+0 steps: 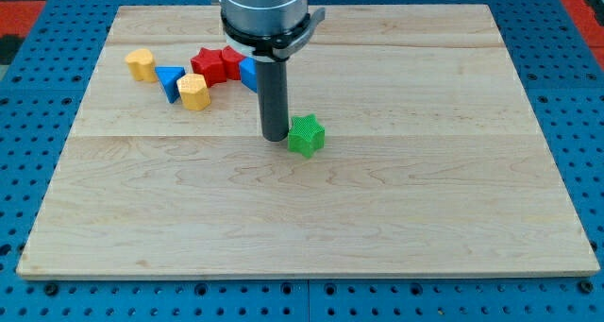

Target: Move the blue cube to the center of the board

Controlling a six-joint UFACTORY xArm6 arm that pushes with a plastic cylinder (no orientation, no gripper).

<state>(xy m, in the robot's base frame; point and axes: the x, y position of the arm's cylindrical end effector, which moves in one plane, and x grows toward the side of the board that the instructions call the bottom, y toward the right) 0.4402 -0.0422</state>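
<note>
The blue cube (248,73) sits left of the board's middle toward the view's top, partly hidden behind the rod. It touches a red round block (215,63) on its left. My tip (275,136) rests on the wooden board (302,218) below and slightly right of the blue cube, apart from it. A green star block (306,135) lies right beside my tip on its right.
A blue triangle block (170,79) lies between a yellow block (142,64) at the upper left and a yellow hexagon block (193,92). The board lies on a blue perforated table (38,171).
</note>
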